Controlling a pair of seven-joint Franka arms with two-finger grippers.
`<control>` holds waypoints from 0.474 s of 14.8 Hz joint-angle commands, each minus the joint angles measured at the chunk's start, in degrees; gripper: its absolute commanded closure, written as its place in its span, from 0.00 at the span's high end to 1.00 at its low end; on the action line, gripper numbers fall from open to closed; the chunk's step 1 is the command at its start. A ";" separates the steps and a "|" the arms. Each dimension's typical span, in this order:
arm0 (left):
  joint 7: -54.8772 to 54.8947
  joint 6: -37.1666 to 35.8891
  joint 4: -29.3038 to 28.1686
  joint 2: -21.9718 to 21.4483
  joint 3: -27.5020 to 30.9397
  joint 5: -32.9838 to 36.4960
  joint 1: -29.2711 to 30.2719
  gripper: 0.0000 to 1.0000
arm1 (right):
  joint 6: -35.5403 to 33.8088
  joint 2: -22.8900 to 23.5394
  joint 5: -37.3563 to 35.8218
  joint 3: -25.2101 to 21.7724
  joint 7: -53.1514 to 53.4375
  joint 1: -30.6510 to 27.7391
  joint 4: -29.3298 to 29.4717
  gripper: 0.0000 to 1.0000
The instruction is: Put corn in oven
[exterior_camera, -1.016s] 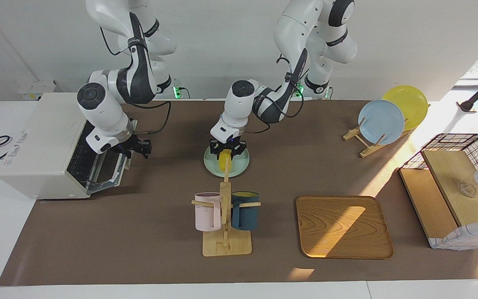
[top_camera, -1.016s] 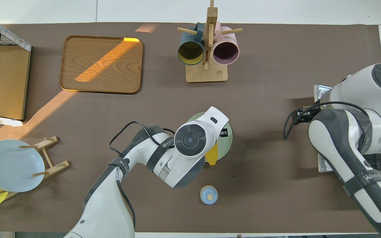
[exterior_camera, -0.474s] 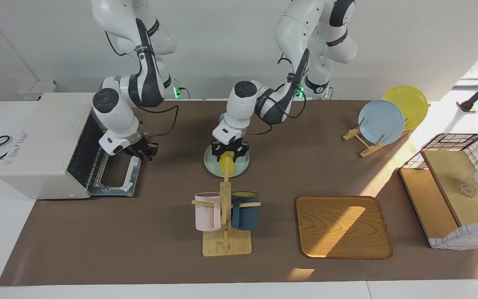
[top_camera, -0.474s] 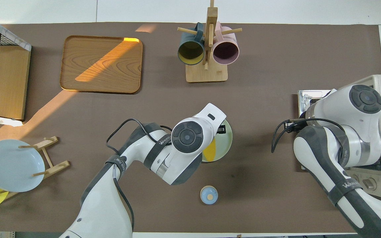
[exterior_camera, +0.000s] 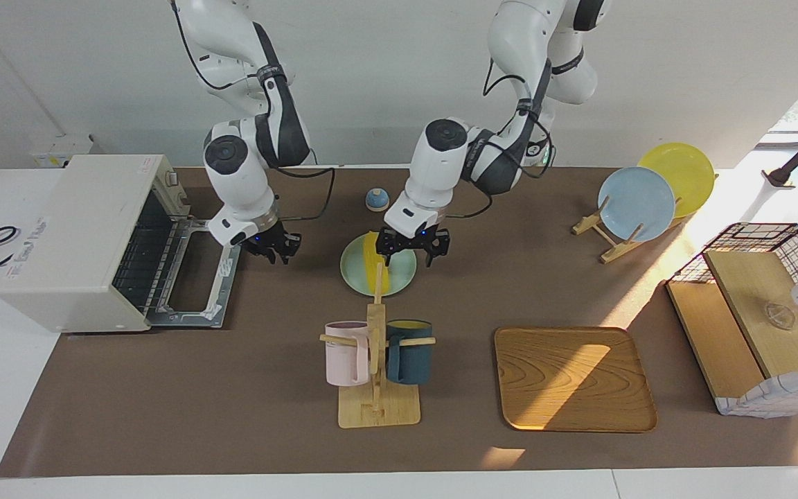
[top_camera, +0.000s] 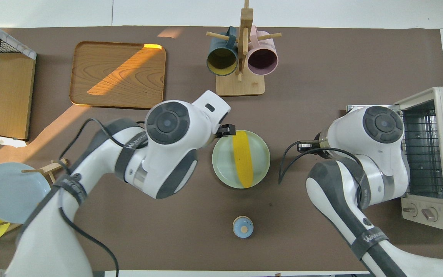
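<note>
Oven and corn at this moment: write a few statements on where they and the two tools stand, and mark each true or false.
1. The oven door lies dropped open. True.
2. The corn is on the oven's wire rack. False: it lies on the pale green plate.
3. The left tool holds the corn. False: it is open above the plate, at its edge toward the left arm's end of the table.
4. The right tool is up between the oven door and the plate. True.
5. Two mugs hang on the wooden mug stand. True.

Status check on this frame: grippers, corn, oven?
Left gripper open beside corn; right gripper empty near oven. Corn on green plate. Door down, path clear.
</note>
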 commanded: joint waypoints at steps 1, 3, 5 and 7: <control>9.46 -11.29 4.75 -3.27 -0.51 0.59 8.70 1.00 | -1.52 2.70 1.10 0.11 4.98 5.54 6.28 0.29; 16.23 -16.23 7.58 -3.89 -0.42 0.59 14.51 1.00 | -5.45 7.95 1.01 0.11 12.71 10.20 15.30 0.29; 19.51 -18.96 7.94 -6.08 -0.42 2.24 19.88 1.00 | -10.56 17.42 0.05 0.02 22.98 16.27 29.08 0.30; 23.71 -22.04 7.94 -8.01 -0.51 4.10 23.75 1.00 | -10.23 23.69 -1.88 0.02 30.73 21.28 35.72 0.31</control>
